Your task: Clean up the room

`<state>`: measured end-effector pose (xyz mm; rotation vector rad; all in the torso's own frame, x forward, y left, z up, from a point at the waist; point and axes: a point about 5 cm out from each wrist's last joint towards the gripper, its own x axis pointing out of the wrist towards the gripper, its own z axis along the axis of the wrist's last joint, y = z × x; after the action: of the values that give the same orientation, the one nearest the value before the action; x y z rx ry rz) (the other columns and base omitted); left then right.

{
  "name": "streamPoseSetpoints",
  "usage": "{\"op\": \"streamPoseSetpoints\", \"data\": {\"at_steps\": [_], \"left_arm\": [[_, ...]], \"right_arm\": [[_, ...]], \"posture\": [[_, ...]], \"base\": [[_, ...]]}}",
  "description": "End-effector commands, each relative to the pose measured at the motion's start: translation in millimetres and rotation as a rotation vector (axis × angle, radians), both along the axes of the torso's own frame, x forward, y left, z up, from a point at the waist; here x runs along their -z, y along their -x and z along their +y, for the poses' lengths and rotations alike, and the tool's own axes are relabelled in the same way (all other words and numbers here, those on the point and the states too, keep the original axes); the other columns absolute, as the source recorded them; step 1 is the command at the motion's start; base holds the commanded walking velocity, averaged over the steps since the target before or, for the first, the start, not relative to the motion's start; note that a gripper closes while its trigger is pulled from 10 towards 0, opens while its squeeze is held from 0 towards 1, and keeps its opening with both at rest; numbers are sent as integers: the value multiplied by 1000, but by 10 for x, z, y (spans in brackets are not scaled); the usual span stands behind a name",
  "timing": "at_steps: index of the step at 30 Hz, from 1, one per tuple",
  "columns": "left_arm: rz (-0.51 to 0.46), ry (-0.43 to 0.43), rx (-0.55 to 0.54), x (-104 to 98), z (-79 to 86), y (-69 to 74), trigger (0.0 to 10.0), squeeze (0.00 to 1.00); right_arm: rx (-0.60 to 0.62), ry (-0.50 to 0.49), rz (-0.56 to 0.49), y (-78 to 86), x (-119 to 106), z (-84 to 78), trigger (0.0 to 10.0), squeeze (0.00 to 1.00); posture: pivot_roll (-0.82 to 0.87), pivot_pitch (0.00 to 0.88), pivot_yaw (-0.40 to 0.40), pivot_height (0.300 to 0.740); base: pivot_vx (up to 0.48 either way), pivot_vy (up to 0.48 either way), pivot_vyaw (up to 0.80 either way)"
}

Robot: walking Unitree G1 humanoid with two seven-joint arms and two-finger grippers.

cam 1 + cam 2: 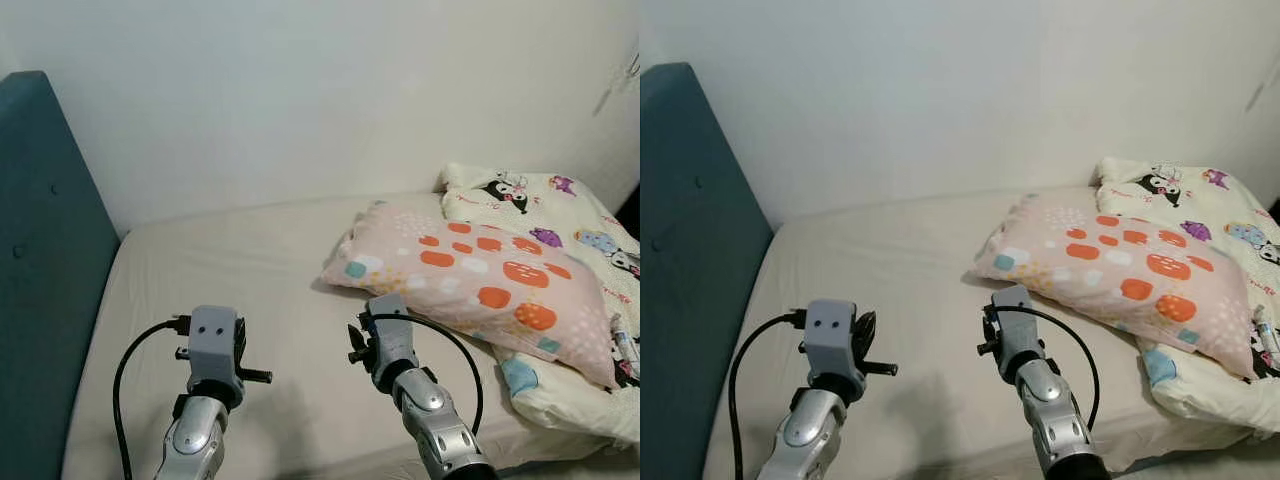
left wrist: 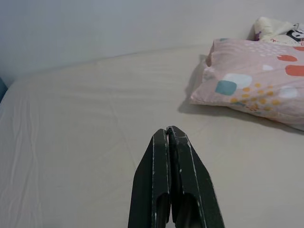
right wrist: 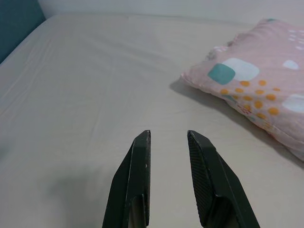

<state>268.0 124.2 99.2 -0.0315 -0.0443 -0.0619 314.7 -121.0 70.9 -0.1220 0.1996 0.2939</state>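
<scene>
A pink pillow (image 1: 480, 275) with orange, white and teal patches lies on the right half of the bed (image 1: 230, 280). Part of it rests on a cream quilt (image 1: 560, 205) printed with cartoon figures. Both arms are raised over the near part of the beige sheet, left of the pillow. My left gripper (image 2: 167, 130) is shut with nothing in it and hovers above bare sheet. My right gripper (image 3: 168, 134) is open with nothing between its fingers, and the pillow (image 3: 251, 90) lies a short way ahead of it.
A teal padded headboard (image 1: 45, 250) runs along the bed's left side, and a white wall (image 1: 300, 90) stands behind the bed. The quilt (image 1: 1200, 390) hangs over the near right corner of the mattress. Bare sheet stretches between the headboard and the pillow.
</scene>
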Motion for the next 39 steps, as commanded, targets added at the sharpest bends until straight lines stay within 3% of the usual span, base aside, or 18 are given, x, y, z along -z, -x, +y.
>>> {"op": "streamPoseSetpoints", "data": {"at_steps": [1,23,39], "left_arm": [[0,-8,-4,17,5,29,10000,0],[-1,-12,1,15,0,35,10000,0],[4,-12,0,19,9,43,10000,0]], "right_arm": [[7,-15,9,22,27,-10,10000,0],[-9,14,9,36,35,8,10000,0],[-6,28,15,42,47,3,10000,0]], "posture": [[-56,107,-31,740],[-58,94,-27,740],[-58,101,-26,740]], "base": [[0,0,0],[0,-373,0],[0,-419,758]]}}
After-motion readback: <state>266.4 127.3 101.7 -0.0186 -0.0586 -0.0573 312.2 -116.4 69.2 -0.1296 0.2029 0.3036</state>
